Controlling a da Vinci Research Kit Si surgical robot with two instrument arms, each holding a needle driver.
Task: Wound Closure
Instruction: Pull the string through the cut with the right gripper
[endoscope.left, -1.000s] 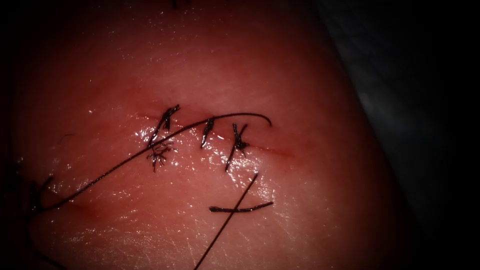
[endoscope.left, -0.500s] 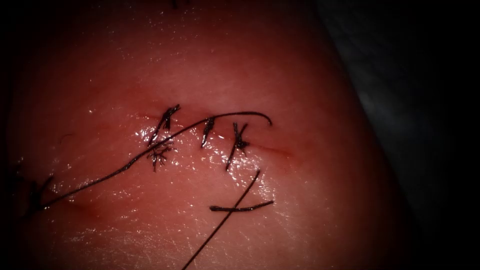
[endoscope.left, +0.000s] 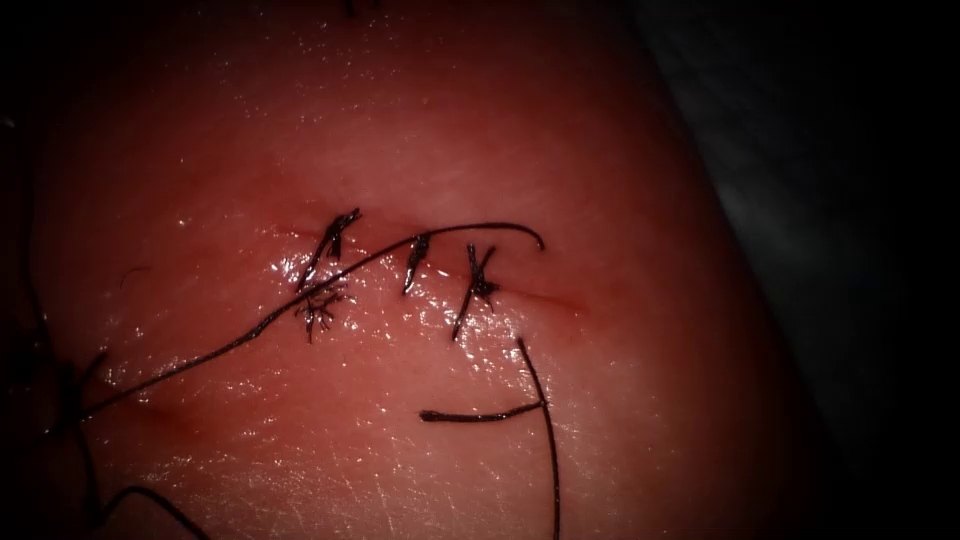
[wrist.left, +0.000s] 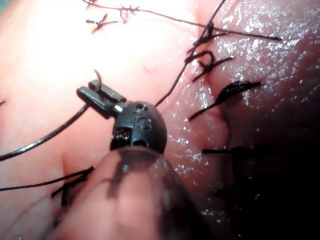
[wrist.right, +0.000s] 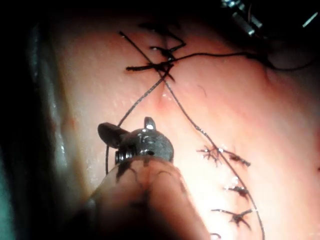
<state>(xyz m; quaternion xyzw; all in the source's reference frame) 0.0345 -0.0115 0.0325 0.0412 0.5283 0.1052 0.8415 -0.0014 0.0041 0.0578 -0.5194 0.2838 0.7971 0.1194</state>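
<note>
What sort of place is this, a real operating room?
Probably a suturing practice bench: a glossy pink slab of tissue with a stitched cut, loose dark thread, the left arm's black claw shut on thread, the right's silvery claw open, empty.

Seen from the left wrist view: left tool (wrist.left: 95, 94) stretched out flat ahead of its rounded dark wrist (wrist.left: 139, 127), both jaws showing as separate bars side by side, slanting up and to the left. Clamped on the thread (wrist.left: 45, 139), with a short curled end standing up just past the tips. Shaft (wrist.left: 135, 200) thick and blurred close to the camera.

Seen from the right wrist view: right tool (wrist.right: 126, 125) with jaws spread wide apart, one lying out sideways as a broad flat blade, the other a short stub pointing upward. Nothing between them. Metal wrist joint (wrist.right: 147, 145) bent over and glinting, set on a wide, blurred shaft (wrist.right: 145, 205).
</note>
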